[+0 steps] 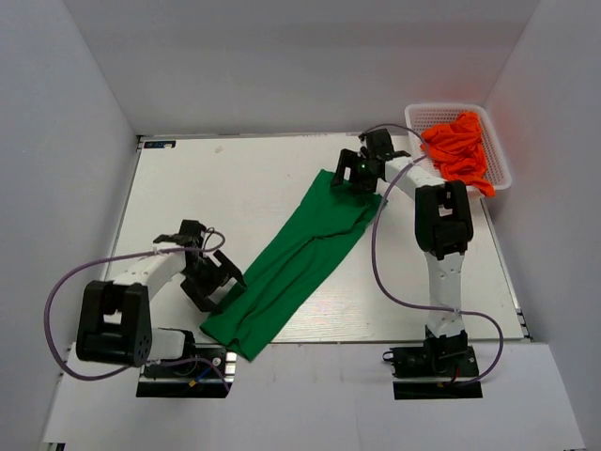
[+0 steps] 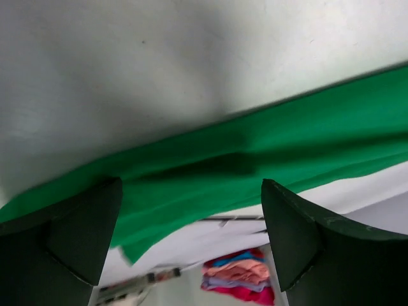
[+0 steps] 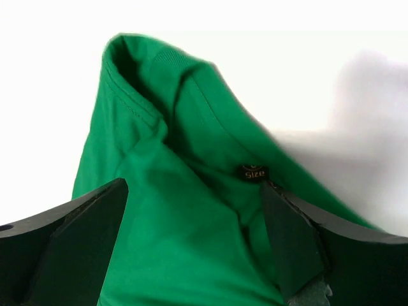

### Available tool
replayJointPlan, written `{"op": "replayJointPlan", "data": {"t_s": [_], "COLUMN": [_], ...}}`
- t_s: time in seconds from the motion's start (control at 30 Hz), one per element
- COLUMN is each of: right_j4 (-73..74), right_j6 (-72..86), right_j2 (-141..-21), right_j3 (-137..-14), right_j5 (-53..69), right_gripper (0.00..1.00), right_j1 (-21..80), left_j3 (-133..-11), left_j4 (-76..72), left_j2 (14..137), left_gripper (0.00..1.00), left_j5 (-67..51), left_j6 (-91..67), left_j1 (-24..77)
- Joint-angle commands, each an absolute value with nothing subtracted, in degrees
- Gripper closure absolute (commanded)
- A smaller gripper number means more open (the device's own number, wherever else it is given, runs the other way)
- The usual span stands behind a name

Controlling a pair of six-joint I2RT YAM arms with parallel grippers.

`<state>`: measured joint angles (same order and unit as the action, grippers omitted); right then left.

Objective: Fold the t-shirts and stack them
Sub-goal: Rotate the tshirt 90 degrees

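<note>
Long green cloth t-shirt lies diagonally between your pincers.
Far end: right pincer; near end: left pincer; both released.

One t-shirt is plain green, the other t-shirts bright orange, the mesh basket and table white.

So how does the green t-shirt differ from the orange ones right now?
Place: the green t-shirt lies on the table, while the orange t-shirts sit in the white basket at the far right corner.
Pose: the green t-shirt is stretched out as a long diagonal strip and looks folded lengthwise. The orange t-shirts are bunched in a crumpled heap, partly over the basket's rim.
Shared: both are plain cloth with no prints visible.
</note>
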<state>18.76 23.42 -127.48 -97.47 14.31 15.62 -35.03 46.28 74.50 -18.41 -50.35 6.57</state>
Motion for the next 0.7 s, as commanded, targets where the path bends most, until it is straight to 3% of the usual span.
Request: {"op": "replayJointPlan", "data": {"t_s": [0.0,0.2,0.47,0.67], "right_j4": [19.77,24.16,34.71,35.51], "right_j6": [16.89,14.59,22.4,29.53], "right_j2": [-130.43,-123.76,-113.13,-113.89], "right_j3": [-108.14,-110.22,-94.41,-88.24], "right_j5": [12.05,4.15,-4.91,-4.31], "right_gripper": [0.1,0.1,0.1,0.1], "right_j1": [15.64,17.66,25.83,29.97], "left_j3": [-44.09,-65.1,-67.48,-69.78], "left_j4": [57.2,57.05,45.44,42.45], "left_j2": [77.07,79.63,81.55,85.17], "left_gripper": [0.0,0.0,0.0,0.0], "left_j5": [-13.91,-4.06,-3.08,-4.56], "left_j6": [-43.69,-39.21,-36.21,-35.16], "left_j1": [6.86,7.38,7.38,6.77]}}
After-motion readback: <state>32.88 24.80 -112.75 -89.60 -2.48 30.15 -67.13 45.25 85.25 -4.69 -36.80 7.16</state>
